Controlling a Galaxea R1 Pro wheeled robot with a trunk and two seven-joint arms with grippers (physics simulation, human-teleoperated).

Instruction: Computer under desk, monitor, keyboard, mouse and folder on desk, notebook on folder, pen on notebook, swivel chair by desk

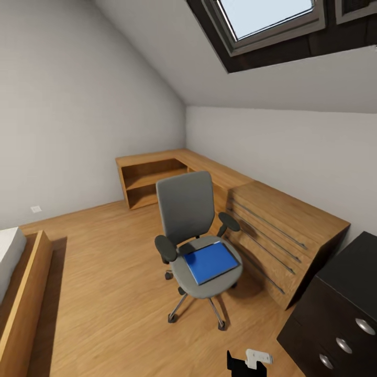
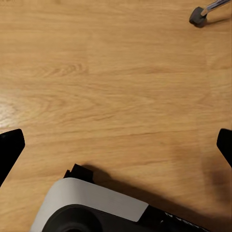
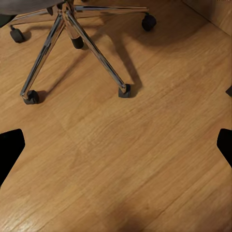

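Observation:
The grey swivel chair stands on the wood floor in the middle of the head view, facing me. The blue folder lies flat on its seat. At the lower right is the desk, with black drawers and round silver knobs. My left gripper hangs open over bare floor, with one chair caster beyond it. My right gripper is open above the floor in front of the chair's chrome star base. The computer, monitor, keyboard, mouse, notebook and pen are out of view.
Low wooden shelving runs along the back corner and joins a slanted wooden unit right behind the chair. A wooden bed frame lies at the left. Open floor stretches between bed and chair. My base sits under the left gripper.

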